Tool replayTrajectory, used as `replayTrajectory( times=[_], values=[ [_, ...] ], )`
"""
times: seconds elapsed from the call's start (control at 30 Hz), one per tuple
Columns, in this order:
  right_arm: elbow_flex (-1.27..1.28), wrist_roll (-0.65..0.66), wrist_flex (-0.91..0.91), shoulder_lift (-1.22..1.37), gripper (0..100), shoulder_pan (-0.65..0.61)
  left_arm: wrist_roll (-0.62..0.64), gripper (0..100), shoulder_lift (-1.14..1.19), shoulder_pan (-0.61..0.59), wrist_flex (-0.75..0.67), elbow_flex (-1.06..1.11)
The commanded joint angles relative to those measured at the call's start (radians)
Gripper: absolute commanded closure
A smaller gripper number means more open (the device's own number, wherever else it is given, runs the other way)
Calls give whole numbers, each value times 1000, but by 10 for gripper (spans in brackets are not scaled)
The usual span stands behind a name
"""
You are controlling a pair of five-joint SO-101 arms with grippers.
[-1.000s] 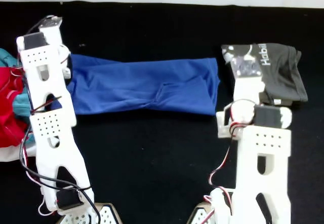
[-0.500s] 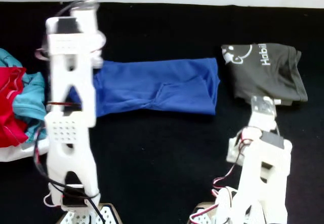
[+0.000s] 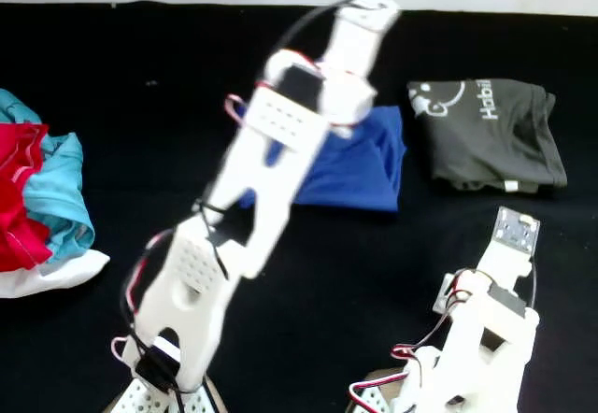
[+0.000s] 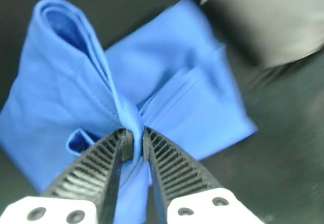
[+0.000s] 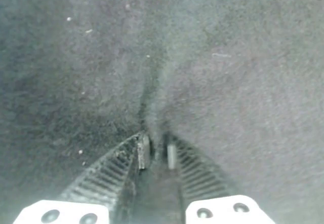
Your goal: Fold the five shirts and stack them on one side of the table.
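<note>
My left gripper (image 4: pixel 134 139) is shut on a bunched fold of the blue shirt (image 4: pixel 167 107), holding it lifted above the rest of the cloth. From above, the left arm (image 3: pixel 280 123) reaches diagonally across the table over the blue shirt (image 3: pixel 360 165), whose left end is doubled over toward the right. A folded dark grey shirt (image 3: pixel 491 133) lies at the back right. Red, teal and white shirts lie in a pile (image 3: pixel 42 207) at the left edge. My right gripper (image 5: pixel 154 150) hangs shut just over the black cloth, near the front right (image 3: pixel 517 231).
A black cloth covers the table (image 3: pixel 336 273). A pale wall runs along the far edge. The dark grey shirt (image 4: pixel 283 26) lies close beside the blue one. Both arm bases stand at the front edge.
The left arm has swung from the far left across to the right, carrying the blue shirt's left end over its right half. The right arm has pulled back from the dark grey shirt toward the front.
</note>
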Motion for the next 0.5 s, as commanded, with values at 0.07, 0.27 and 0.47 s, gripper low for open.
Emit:
replayTrajectory(
  times=[0.07,0.27,0.47],
  values=[
    [31,0,-19,1,991,-10,-6,991,91,85,-186,-22],
    [33,0,-21,1,991,-12,-5,971,185,107,-279,-24],
    [33,2,-30,1,991,-12,64,850,185,113,-275,-70]
  ],
)
